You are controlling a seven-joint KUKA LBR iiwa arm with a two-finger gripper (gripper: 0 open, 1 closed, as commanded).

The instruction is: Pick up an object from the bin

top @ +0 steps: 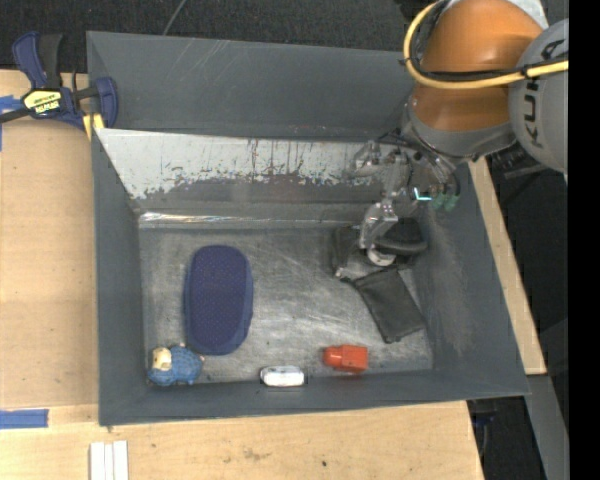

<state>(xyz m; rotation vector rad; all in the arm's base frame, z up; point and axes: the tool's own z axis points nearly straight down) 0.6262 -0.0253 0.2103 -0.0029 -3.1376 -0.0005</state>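
Note:
My gripper (372,240) hangs low at the right of the bin, near the back wall. Just under and in front of it lies a dark grey flat oblong thing (391,304), slanted toward the front right corner. The gripper's lower end meets the back end of that dark thing; whether it has hold of it is hidden. A small red block (346,358) lies in front of the dark thing, near the front wall.
A big dark blue oval pad (218,298) lies at the left of the floor. A small blue and yellow toy (173,365) sits in the front left corner. A small white thing (282,375) rests by the front wall. The orange-covered arm reaches in from the upper right.

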